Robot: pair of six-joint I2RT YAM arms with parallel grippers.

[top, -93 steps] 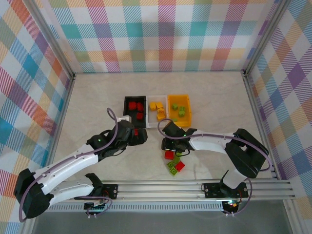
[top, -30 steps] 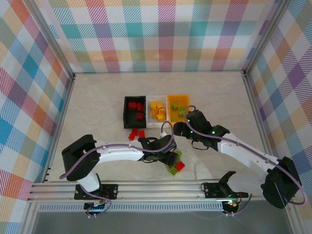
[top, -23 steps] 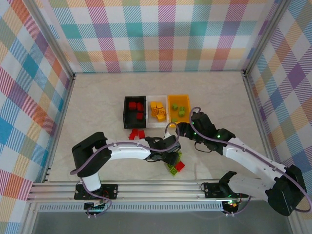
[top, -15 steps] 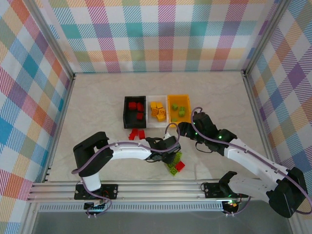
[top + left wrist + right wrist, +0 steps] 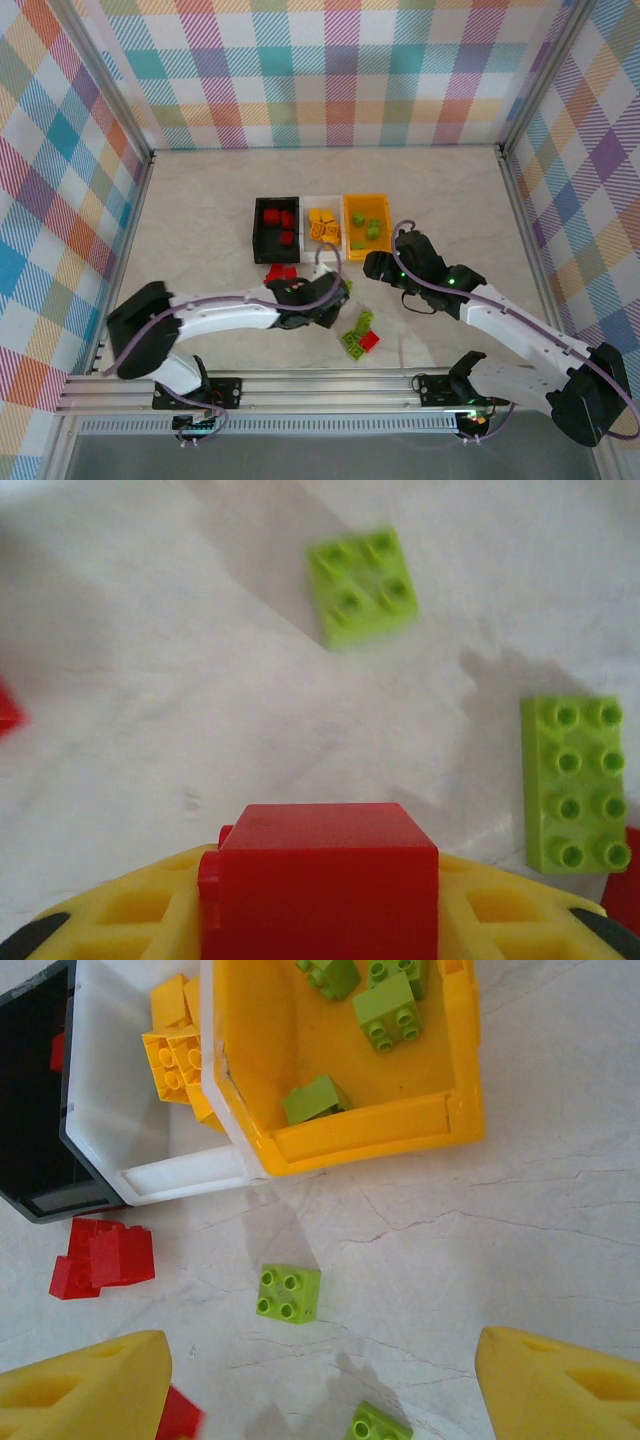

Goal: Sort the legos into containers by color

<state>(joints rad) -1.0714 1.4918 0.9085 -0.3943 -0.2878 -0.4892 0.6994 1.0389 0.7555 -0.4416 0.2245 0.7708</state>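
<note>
Withdrawn leftward, the half-closed left fingers (image 5: 500,912) pinch a red lego (image 5: 318,880).

My left arm (image 5: 220,317) and right arm (image 5: 510,325) are showing white shells with black joints. A mauve cable (image 5: 228,297) is running along each. My finger pads (image 5: 85,1385) are showing yellow, lattice-ribbed. A green light (image 5: 452,281) is glowing on the right arm.

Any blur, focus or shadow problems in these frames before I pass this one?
Left wrist: the square green brick is smeared by blur, the red brick up close reads crisp, and soft grey shadows cross the table. Right wrist: sharp but for the blurred red brick at the bottom left, with just a faint shadow near the orange-yellow bin. Top external: even light, no glare.
</note>
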